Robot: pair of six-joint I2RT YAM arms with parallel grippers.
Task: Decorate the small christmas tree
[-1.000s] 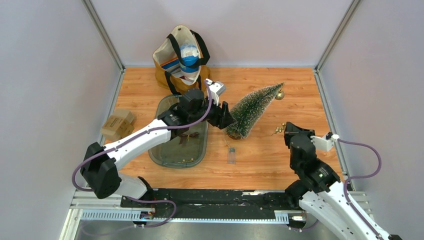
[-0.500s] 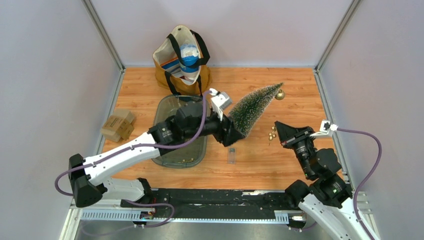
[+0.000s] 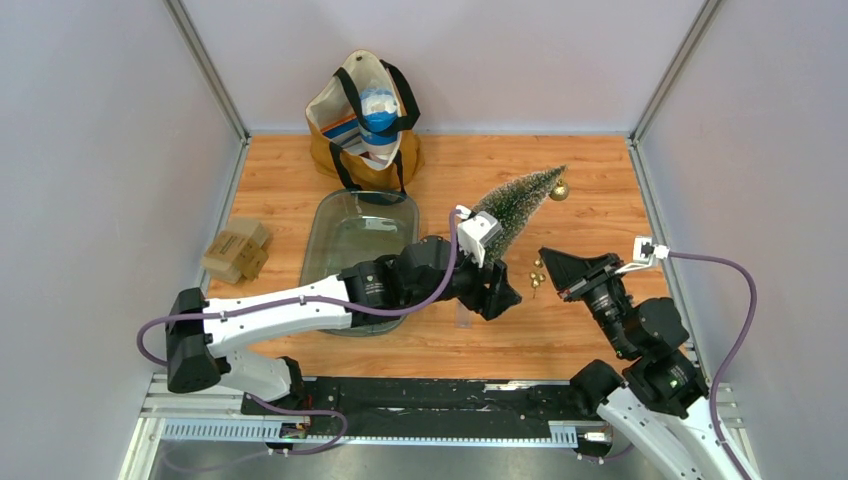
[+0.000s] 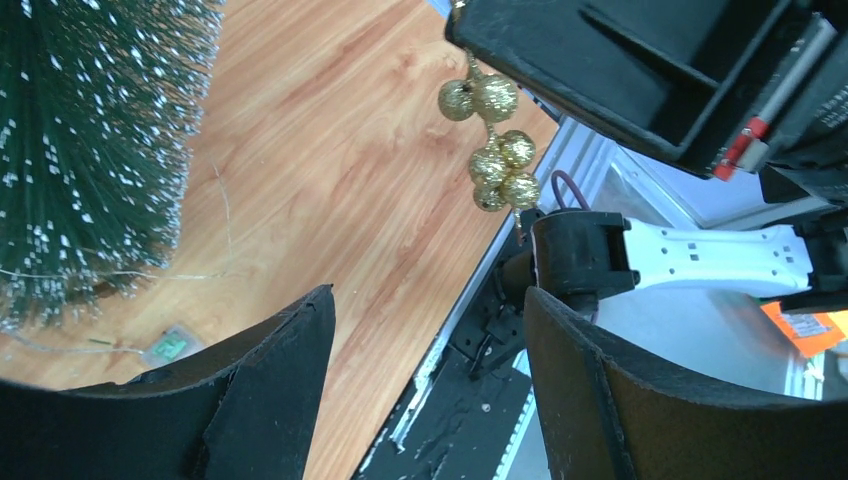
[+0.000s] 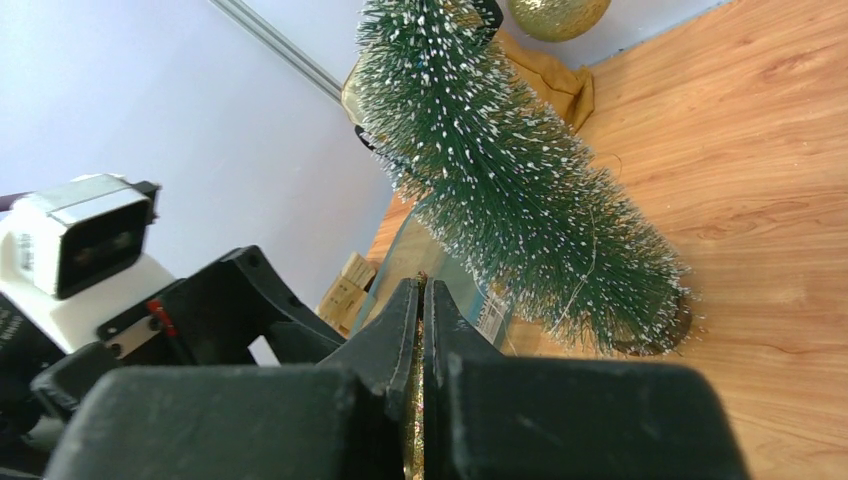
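Tree [image 3: 515,205] sits at eleven o'clock of baubles [image 4: 492,140] pinched in right fingers [image 5: 385,350]; left fingers [image 4: 270,390] gape empty; hanging looks next.

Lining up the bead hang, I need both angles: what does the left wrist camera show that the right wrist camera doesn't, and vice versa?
Left wrist only: the gold bead cluster dangling in the air, and a small clear box on the table. Right wrist only: a gold ball at the treetop. Both: the closed tips of the right pincer on the cluster's gold stem, the frosted tree and the wood table.
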